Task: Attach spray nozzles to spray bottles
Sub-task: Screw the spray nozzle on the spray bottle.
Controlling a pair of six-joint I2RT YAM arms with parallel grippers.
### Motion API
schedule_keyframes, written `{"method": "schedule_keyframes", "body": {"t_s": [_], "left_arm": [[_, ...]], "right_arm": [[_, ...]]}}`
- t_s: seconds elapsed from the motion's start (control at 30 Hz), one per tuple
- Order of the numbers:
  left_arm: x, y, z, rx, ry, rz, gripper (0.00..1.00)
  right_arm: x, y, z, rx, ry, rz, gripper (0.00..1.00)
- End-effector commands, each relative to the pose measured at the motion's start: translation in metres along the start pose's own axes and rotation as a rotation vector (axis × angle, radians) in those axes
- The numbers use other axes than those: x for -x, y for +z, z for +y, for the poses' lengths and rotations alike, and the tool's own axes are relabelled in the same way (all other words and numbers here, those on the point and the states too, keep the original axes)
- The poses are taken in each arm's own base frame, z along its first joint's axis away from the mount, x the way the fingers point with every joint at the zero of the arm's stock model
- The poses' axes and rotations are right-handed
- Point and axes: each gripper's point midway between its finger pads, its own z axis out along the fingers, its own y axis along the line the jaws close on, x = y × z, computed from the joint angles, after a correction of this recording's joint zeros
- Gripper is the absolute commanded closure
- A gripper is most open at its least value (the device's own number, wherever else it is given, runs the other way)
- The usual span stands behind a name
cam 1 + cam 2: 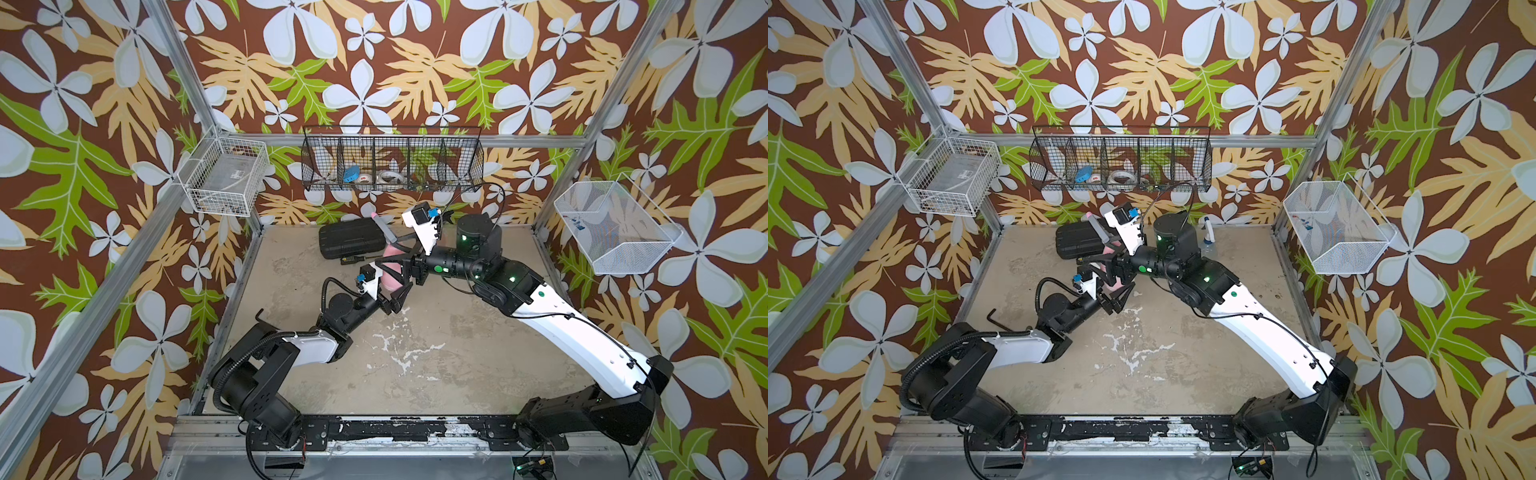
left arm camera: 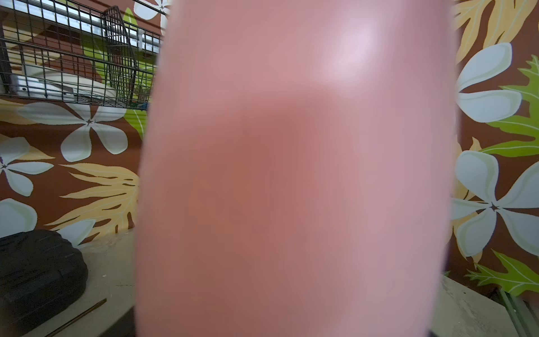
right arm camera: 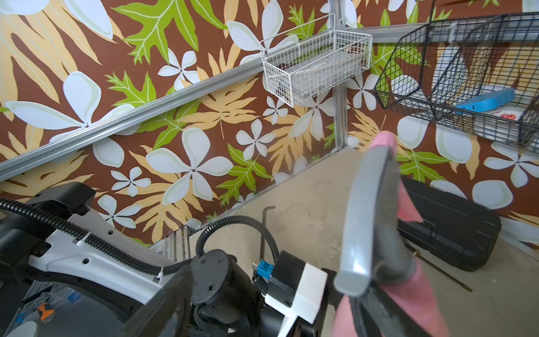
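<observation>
Right wrist view: nozzle [image 3: 370, 216] seated atop bottle [image 2: 291, 175], judged mid-attachment. Bottle clamped by left gripper [image 1: 390, 286]; right gripper [image 1: 401, 259] at its neck, grip indiscernible. Next, likely: tighten collar.

stained beige tabletop [image 1: 415, 340] with black ribbed case [image 1: 351, 239], hex key [image 3: 263, 227], a screwdriver [image 1: 348, 260]

A black ribbed case [image 1: 351, 239] lies on the table [image 1: 457, 353], a screwdriver just beside it, a hex key [image 1: 993, 319] well apart.
</observation>
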Motion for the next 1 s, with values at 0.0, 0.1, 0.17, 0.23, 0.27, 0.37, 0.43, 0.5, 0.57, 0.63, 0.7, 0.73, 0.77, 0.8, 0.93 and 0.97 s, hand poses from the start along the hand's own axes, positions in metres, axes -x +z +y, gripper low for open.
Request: {"method": "schedule_keyframes", "body": {"t_s": [0.0, 0.1, 0.17, 0.23, 0.27, 0.37, 0.43, 0.5, 0.57, 0.63, 0.7, 0.73, 0.77, 0.8, 0.93, 0.97], "left_arm": [[0.007, 0.001, -0.002, -0.005, -0.001, -0.019, 0.48], [0.007, 0.001, -0.002, -0.002, 0.009, -0.012, 0.48], [0.006, 0.001, -0.001, 0.002, 0.019, -0.005, 0.48], [0.004, 0.001, 0.000, 0.007, 0.030, 0.003, 0.48], [0.003, 0.001, 0.001, 0.011, 0.036, 0.008, 0.48], [0.002, 0.002, 0.005, 0.034, 0.043, 0.010, 0.49], [0.002, 0.003, 0.008, 0.049, 0.042, 0.009, 0.49], [0.002, 0.004, 0.009, 0.061, 0.041, 0.006, 0.49], [0.003, 0.005, 0.008, 0.062, 0.043, 0.003, 0.49], [0.004, 0.006, 0.007, 0.061, 0.046, 0.001, 0.49], [0.002, 0.006, 0.006, 0.062, 0.046, 0.005, 0.49], [0.002, 0.006, 0.005, 0.060, 0.046, 0.006, 0.49], [0.003, 0.006, 0.004, 0.059, 0.048, 0.006, 0.49], [0.001, 0.006, 0.005, 0.059, 0.050, 0.012, 0.49], [0.001, 0.005, 0.003, 0.059, 0.055, 0.013, 0.49], [0.001, 0.005, 0.003, 0.059, 0.056, 0.014, 0.49]], "right_arm": [[0.008, 0.005, -0.009, -0.055, 0.015, -0.021, 0.20], [0.009, 0.000, -0.029, -0.175, 0.024, -0.024, 0.23], [0.013, -0.010, -0.033, -0.222, 0.013, -0.045, 0.24], [0.018, -0.022, -0.034, -0.261, 0.002, -0.073, 0.25], [0.021, -0.029, -0.038, -0.296, 0.000, -0.083, 0.26], [0.028, -0.043, -0.057, -0.441, 0.013, -0.086, 0.27], [0.029, -0.041, -0.064, -0.488, 0.014, -0.060, 0.26], [0.028, -0.033, -0.068, -0.538, -0.009, -0.026, 0.24], [0.023, -0.023, -0.074, -0.582, -0.034, 0.012, 0.23], [0.020, -0.011, -0.079, -0.604, -0.050, 0.040, 0.23], [0.019, 0.001, -0.081, -0.600, -0.064, 0.061, 0.23], [0.019, 0.006, -0.082, -0.601, -0.071, 0.065, 0.23], [0.018, 0.012, -0.082, -0.603, -0.077, 0.071, 0.23], [0.018, 0.015, -0.084, -0.612, -0.083, 0.075, 0.23], [0.021, 0.024, -0.098, -0.684, -0.097, 0.090, 0.27], [0.021, 0.026, -0.101, -0.695, -0.100, 0.097, 0.30]]}}
